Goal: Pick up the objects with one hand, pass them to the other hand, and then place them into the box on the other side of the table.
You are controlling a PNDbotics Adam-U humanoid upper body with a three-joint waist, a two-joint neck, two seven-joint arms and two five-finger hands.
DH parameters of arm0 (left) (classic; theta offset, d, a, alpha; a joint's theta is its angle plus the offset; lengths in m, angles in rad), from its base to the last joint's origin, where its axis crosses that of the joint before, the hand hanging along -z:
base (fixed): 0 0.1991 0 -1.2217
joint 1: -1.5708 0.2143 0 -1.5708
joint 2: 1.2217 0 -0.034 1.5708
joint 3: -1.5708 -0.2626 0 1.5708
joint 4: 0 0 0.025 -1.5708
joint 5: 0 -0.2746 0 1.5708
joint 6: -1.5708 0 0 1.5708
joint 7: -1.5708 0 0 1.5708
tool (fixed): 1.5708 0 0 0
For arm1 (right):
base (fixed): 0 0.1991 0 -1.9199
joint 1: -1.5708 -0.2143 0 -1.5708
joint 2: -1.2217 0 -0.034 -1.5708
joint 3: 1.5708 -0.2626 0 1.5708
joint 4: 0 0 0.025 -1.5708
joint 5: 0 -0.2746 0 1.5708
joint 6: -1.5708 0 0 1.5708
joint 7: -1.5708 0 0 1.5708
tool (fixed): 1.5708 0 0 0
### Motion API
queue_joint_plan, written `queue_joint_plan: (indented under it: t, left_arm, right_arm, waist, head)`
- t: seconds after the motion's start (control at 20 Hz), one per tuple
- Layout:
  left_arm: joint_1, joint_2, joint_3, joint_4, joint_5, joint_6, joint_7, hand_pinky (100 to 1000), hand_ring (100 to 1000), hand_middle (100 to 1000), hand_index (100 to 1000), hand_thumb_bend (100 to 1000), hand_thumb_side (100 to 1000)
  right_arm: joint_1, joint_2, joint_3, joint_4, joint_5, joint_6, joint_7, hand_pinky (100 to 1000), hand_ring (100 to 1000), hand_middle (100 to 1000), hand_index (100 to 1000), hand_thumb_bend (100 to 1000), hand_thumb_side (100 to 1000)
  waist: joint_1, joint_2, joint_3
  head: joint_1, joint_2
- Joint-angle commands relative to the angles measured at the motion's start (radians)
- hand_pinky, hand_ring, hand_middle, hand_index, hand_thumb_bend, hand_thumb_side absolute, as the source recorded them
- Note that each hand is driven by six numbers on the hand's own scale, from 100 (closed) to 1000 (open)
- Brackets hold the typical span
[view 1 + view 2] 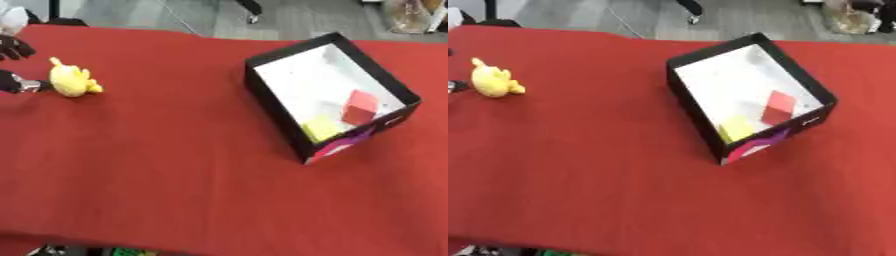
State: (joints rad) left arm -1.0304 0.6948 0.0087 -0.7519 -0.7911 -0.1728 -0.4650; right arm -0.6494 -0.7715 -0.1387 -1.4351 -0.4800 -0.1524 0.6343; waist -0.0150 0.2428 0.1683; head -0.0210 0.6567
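One yellow toy (73,80), soft-looking and shaped somewhat like a duck, lay on the red tabletop (175,175) near its far left edge. The left hand (17,65) showed only in part at the left border of the left eye view: dark fingers (16,48) above and a dark and silver part level with the toy, which touched or nearly touched the toy's left side. The fingers stood apart around the toy's left end rather than closed on it, though most of the hand was cut off by the frame. The toy rested on the cloth, not lifted.

Well apart from it, toward the right side of the tabletop, stood a black box (271,102) with a white inside, turned askew to the table's edges. Inside it, toward the near right corner, lay a red block (360,107) and just beside it a yellow block (322,128). The box's near outer wall bore a pink and purple patch (337,145).

The right hand showed in neither view.
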Motion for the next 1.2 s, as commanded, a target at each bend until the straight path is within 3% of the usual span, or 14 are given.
queue_joint_plan:
  t: [0.05,0.15,0.2,0.4,0.55,1.2]
  left_arm:
    - [-0.026,0.044,0.006,-0.009,-0.012,-0.003,-0.013,874,839,771,842,531,427]
    - [-0.027,0.044,0.007,-0.008,-0.013,-0.004,-0.015,876,841,773,846,517,421]
    - [-0.033,0.041,0.005,-0.005,-0.014,-0.007,-0.018,874,841,773,845,464,265]
    - [-0.055,0.033,0.01,0.02,-0.011,-0.007,-0.015,878,839,768,837,423,223]
    - [-0.062,0.037,0.014,0.042,-0.014,0.001,-0.017,877,841,769,814,404,100]
    - [-0.077,0.054,0.024,0.052,-0.064,-0.024,0.002,868,847,776,801,440,100]
  right_arm:
    - [-0.009,-0.042,-0.007,-0.003,0.007,-0.01,-0.002,1000,1000,1000,1000,100,443]
    - [-0.009,-0.042,-0.007,-0.003,0.008,-0.011,-0.003,1000,1000,1000,1000,100,434]
    - [-0.008,-0.04,-0.007,-0.002,0.012,-0.011,-0.002,1000,1000,1000,1000,100,439]
    - [-0.008,-0.038,-0.007,-0.005,0.032,-0.018,-0.002,1000,1000,1000,1000,100,430]
    - [-0.01,-0.04,-0.003,-0.002,0.046,-0.021,0.003,1000,1000,1000,1000,100,424]
    - [-0.018,-0.032,0.003,-0.012,0.101,-0.032,0.021,1000,1000,1000,1000,100,407]
  waist:
    - [0.011,-0.006,0.0]
    - [0.01,-0.005,0.0]
    - [0.01,-0.003,-0.003]
    - [0.011,0.01,-0.016]
    - [0.013,0.018,-0.028]
    - [0.023,0.058,-0.059]
  head:
    - [-0.002,-0.012]
    - [-0.003,-0.013]
    - [-0.011,-0.017]
    - [-0.017,-0.034]
    - [-0.013,-0.042]
    - [0.005,-0.064]
